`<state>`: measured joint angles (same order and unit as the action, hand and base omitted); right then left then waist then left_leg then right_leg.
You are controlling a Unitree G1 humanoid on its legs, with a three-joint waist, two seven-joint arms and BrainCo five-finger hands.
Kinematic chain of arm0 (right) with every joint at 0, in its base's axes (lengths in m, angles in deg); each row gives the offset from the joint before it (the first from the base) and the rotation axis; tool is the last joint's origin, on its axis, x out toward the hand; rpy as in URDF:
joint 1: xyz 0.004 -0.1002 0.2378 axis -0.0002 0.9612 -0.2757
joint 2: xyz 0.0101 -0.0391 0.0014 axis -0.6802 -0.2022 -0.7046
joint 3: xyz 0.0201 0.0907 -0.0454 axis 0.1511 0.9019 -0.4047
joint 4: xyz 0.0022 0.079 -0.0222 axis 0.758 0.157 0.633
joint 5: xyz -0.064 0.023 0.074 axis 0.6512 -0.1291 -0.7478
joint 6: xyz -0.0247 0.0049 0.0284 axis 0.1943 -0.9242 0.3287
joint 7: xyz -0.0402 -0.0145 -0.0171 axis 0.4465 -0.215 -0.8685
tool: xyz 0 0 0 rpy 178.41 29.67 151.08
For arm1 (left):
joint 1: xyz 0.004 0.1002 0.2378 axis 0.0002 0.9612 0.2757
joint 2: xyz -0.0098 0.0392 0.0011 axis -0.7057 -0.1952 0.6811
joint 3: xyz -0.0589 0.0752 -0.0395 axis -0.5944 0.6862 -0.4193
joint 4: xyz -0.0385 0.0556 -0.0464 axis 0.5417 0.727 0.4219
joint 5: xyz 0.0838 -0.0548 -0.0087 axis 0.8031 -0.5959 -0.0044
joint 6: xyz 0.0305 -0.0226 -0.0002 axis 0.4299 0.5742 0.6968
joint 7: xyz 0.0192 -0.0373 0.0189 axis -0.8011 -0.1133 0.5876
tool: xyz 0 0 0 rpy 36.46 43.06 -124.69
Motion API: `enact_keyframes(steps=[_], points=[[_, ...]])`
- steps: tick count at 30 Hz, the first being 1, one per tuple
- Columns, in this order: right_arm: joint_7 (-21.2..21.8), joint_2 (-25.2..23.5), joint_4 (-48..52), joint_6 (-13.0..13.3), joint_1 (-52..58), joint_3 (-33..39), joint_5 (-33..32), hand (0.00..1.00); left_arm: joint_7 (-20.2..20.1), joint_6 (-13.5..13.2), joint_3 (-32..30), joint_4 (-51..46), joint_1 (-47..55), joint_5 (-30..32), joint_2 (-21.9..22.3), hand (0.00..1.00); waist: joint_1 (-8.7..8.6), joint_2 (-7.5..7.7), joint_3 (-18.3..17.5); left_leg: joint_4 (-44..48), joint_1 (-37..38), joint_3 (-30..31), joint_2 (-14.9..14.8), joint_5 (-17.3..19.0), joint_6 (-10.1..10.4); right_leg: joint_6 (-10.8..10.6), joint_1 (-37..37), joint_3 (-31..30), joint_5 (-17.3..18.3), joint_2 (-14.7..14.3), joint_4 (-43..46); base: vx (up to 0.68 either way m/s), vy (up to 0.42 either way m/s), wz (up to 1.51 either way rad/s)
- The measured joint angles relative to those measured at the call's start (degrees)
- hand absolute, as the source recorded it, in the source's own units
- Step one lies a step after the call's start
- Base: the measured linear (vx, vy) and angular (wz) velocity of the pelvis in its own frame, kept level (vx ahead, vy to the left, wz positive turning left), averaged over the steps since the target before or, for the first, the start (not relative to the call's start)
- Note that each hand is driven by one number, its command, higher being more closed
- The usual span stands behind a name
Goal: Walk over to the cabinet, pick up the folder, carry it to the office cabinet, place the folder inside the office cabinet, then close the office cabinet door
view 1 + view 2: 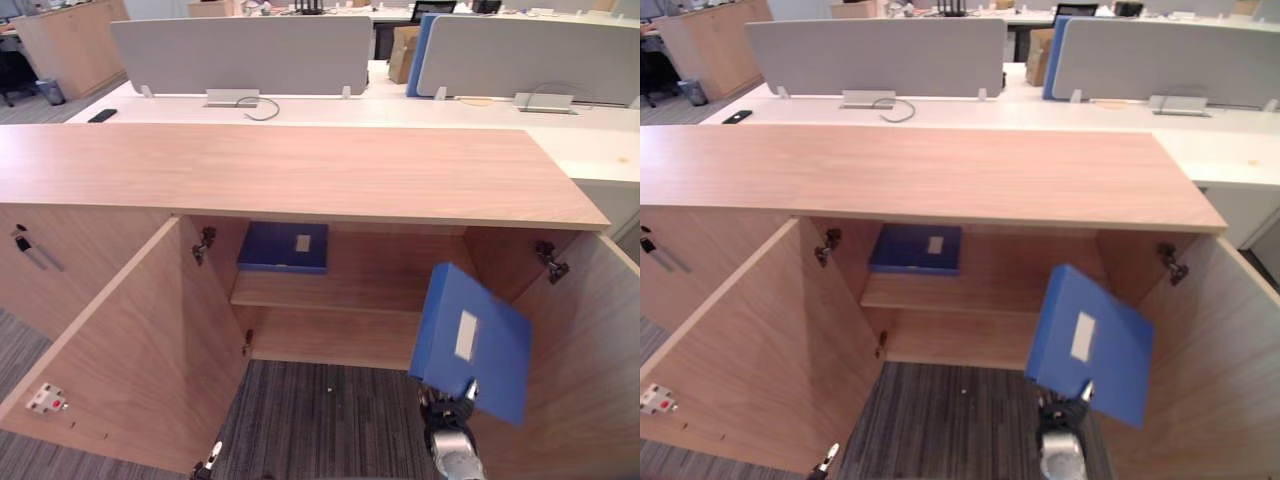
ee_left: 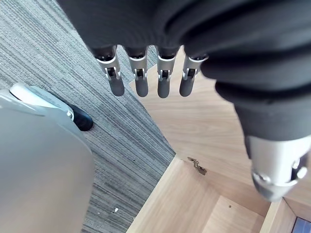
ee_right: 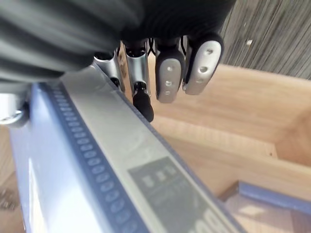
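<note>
My right hand (image 1: 447, 407) is shut on the lower edge of a blue folder (image 1: 470, 340) with a white label, held tilted in front of the open cabinet (image 1: 300, 175), at its lower right. In the right wrist view the fingers (image 3: 167, 77) curl over the folder's grey spine (image 3: 121, 165). A second blue folder (image 1: 284, 247) lies flat on the cabinet's inner shelf (image 1: 330, 292), at the left back. My left hand (image 2: 146, 73) hangs over the carpet beside the left door (image 1: 130, 350), fingers straight and holding nothing.
Both cabinet doors stand wide open, the right door (image 1: 590, 350) close beside the held folder. Striped grey carpet (image 1: 320, 420) lies before the cabinet. Behind it is a white desk (image 1: 300, 105) with grey dividers (image 1: 240, 55) and a cardboard box (image 1: 403, 52).
</note>
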<state>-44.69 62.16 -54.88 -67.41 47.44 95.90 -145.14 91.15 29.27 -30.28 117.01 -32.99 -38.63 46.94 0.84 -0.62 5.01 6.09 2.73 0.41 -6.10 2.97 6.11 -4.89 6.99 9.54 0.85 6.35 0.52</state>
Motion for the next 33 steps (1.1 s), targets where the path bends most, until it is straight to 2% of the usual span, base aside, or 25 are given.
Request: enact_keyframes(steps=[3,7,10,12,14,15,16,17,18,19,22,24,25,26,27,28,30,33], points=[[0.0,0.3,5.3,1.0,-1.4,1.6,2.2,1.0,0.0,0.0,0.1,-0.1,0.2,2.0,-0.1,0.0,0.09,-0.08,-0.1,-2.1,0.4,0.0,0.8,-0.8,-0.3,-0.3,-0.4,0.4,0.3,0.9,0.2,0.05,0.028,0.09],[0.0,1.0,7.0,2.2,-2.4,2.1,3.2,1.0,0.3,0.0,1.1,-0.3,0.5,3.8,-0.5,0.0,-0.04,-0.19,-0.2,-7.3,1.6,-0.4,1.1,-3.3,-0.3,-0.4,-1.7,0.4,0.3,1.2,-0.3,0.08,0.017,0.0],[-0.1,0.1,7.3,2.2,-1.7,2.0,3.3,1.0,0.3,0.1,0.9,-0.4,0.4,4.1,-0.4,0.0,-0.15,-0.19,-0.2,-7.6,2.4,-2.1,1.0,-3.2,0.1,-0.8,-1.3,0.0,0.7,1.4,-0.6,0.11,0.041,-0.09],[-0.1,-1.1,8.0,2.2,-1.2,1.5,3.5,1.0,0.3,0.1,0.2,-1.1,0.3,4.4,-0.3,0.0,-0.33,-0.23,0.4,-2.4,1.2,-3.2,0.5,-0.3,0.3,-0.5,-0.6,-0.3,1.4,1.3,-0.1,0.09,0.014,-0.09],[-0.2,-1.7,11.3,2.0,2.2,-1.0,4.0,1.0,0.3,0.1,-1.8,-2.7,0.4,4.3,0.9,0.0,-0.09,-1.05,1.7,14.8,-4.0,-4.0,-1.9,5.8,0.5,0.6,1.0,-0.3,3.7,-0.3,2.0,0.0,-0.034,-0.05],[-0.2,-1.8,11.7,2.0,2.7,-1.5,4.5,1.0,0.4,0.1,-1.9,-2.8,0.4,4.3,1.0,0.0,-0.08,-1.06,2.2,19.5,-5.6,-4.5,-2.6,6.1,0.5,1.1,1.4,-0.4,4.7,-0.5,2.6,-0.03,-0.059,-0.03],[-0.2,-1.8,12.5,1.9,3.3,-2.2,5.4,1.0,0.4,0.1,-2.5,-3.3,0.6,4.0,1.7,0.0,0.08,-1.3,2.8,28.0,-8.3,-5.2,-4.2,5.7,0.0,1.9,2.3,-0.5,6.3,-1.2,4.1,-0.02,-0.058,-0.06],[-0.3,-1.8,13.3,1.8,3.6,-2.6,5.5,1.0,0.4,0.1,-3.1,-3.7,1.0,3.6,2.1,0.0,0.19,-1.51,3.1,34.0,-10.7,-5.5,-5.4,4.2,-0.1,2.7,2.9,-1.0,7.3,-1.6,5.1,-0.01,-0.08,-0.11],[-0.5,-2.1,13.9,1.8,3.7,-2.7,5.5,1.0,0.5,0.1,-3.8,-3.7,0.9,3.5,2.2,0.0,0.32,-0.91,3.5,38.9,-13.5,-6.0,-6.0,3.5,-0.9,3.3,3.0,-1.8,8.2,-1.5,6.1,0.0,-0.077,-0.22],[-0.5,-2.2,14.3,1.9,3.5,-2.8,5.5,1.0,0.5,0.1,-4.0,-3.7,1.5,3.3,2.3,0.0,0.46,-0.93,3.5,39.1,-15.6,-6.2,-5.7,5.6,-0.9,3.7,2.9,-2.5,9.1,-0.7,7.3,0.01,-0.07,-0.29],[-1.0,-1.1,14.2,1.9,3.4,-2.6,5.5,1.0,0.5,0.4,-3.5,-3.7,2.5,3.1,2.5,0.0,0.79,-0.85,3.6,30.3,-18.0,-6.2,-4.1,6.4,-1.0,3.4,3.3,-3.8,10.3,1.0,8.0,0.11,0.03,-0.29],[-1.6,-0.9,13.9,1.9,3.3,-2.7,5.6,1.0,0.9,0.4,-3.4,-3.7,2.4,3.0,2.5,0.0,1.0,-0.98,3.6,18.1,-17.7,-6.1,-4.1,4.8,-0.4,1.9,3.9,-4.9,11.6,1.5,8.3,0.21,0.169,-0.27],[-1.7,-0.8,13.7,1.9,3.3,-2.7,5.7,1.0,1.1,0.4,-3.2,-3.7,2.4,2.9,2.6,0.0,1.1,-1.12,3.6,15.0,-17.3,-6.0,-4.1,3.9,-0.3,1.4,4.1,-5.2,12.1,1.5,8.4,0.23,0.235,-0.32],[-2.1,-0.4,13.5,1.9,3.2,-2.9,5.7,1.0,1.2,0.4,-2.7,-3.6,2.4,2.8,2.7,0.0,1.38,-1.69,3.6,11.5,-16.4,-5.5,-4.0,1.2,-0.3,0.0,4.8,-6.0,13.2,1.5,8.8,0.27,0.288,-0.47],[-2.4,-0.6,12.5,1.8,2.7,-3.2,5.7,1.0,1.3,0.4,-2.5,-3.6,2.2,2.0,2.6,0.0,1.99,-1.41,3.2,12.0,-15.5,-5.7,-3.2,-3.1,-0.2,-0.5,5.4,-7.2,13.7,2.2,8.3,0.29,0.295,-0.51],[-2.5,-0.7,11.6,1.8,2.1,-3.6,5.7,1.0,1.4,0.4,-2.5,-3.6,2.2,1.8,2.1,0.0,2.03,-0.63,3.0,12.9,-15.8,-5.8,-2.5,-3.3,-0.3,-0.5,5.7,-7.9,13.7,3.1,7.5,0.32,0.304,-0.54],[-2.5,-0.6,9.4,0.9,-0.1,-5.3,7.8,1.0,1.6,0.4,-1.6,-2.4,0.8,1.7,0.2,0.0,1.69,0.91,2.5,18.3,-17.9,-6.2,-0.2,1.1,-1.4,-0.5,5.9,-9.5,13.0,5.5,6.5,0.31,0.286,-0.23],[-2.4,1.1,3.3,-0.3,-4.8,-8.5,10.3,1.0,1.7,0.4,-0.9,-0.3,-1.1,1.6,-0.8,0.0,2.01,1.08,2.0,21.6,-18.0,-7.8,0.9,4.0,-2.1,-0.6,5.9,-11.5,12.3,7.2,6.4,0.27,0.219,-0.23]])
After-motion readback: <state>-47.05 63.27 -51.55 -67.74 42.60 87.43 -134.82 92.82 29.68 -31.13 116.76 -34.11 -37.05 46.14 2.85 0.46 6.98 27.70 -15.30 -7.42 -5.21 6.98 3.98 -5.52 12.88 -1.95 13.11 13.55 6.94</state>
